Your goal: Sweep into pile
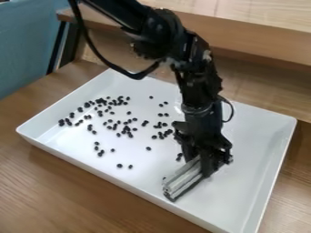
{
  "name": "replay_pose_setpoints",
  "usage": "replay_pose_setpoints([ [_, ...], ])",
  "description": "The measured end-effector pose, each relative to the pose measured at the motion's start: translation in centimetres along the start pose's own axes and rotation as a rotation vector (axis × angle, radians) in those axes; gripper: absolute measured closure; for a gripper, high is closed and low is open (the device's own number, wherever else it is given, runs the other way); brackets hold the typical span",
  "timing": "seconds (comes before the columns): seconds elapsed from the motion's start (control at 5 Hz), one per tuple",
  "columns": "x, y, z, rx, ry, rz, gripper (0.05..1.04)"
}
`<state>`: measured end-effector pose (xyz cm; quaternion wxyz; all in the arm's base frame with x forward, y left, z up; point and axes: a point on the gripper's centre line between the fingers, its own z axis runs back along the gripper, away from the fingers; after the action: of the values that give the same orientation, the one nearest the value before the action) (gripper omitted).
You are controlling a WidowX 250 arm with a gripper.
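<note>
While its jaws pinch a pale, ridged sweeper (pixel 182 179), the black gripper (pixel 203 167) hangs over a white tray (pixel 252 145), where dark beans (pixel 127 129) lie scattered toward the view's left. Sweeping looks barely advanced; the next stroke should herd stragglers together. The arm (pixel 199 91) hides some tray floor; one near corner is cut off.

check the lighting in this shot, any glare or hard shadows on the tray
Camera view: soft light on the white tray, with gentle shading along its inner walls and no hard shadows that I can make out; small black pieces contrast strongly with its floor; the dark arm shows some small pale highlights, but much of its detail merges into black.
</note>
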<state>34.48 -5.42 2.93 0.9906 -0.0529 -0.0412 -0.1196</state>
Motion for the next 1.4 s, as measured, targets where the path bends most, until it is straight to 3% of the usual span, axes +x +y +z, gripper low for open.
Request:
replay_pose_setpoints([
  [0.2,0.6,1.1,-0.2,0.057,0.027,-0.019,0.688],
  [0.8,2.1,8.0,0.3,0.120,0.009,0.096,0.688],
  [1.2,0.6,11.8,0.8,0.190,0.058,0.135,0.688],
  [1.4,-0.5,13.9,1.1,0.201,0.066,0.182,0.689],
])
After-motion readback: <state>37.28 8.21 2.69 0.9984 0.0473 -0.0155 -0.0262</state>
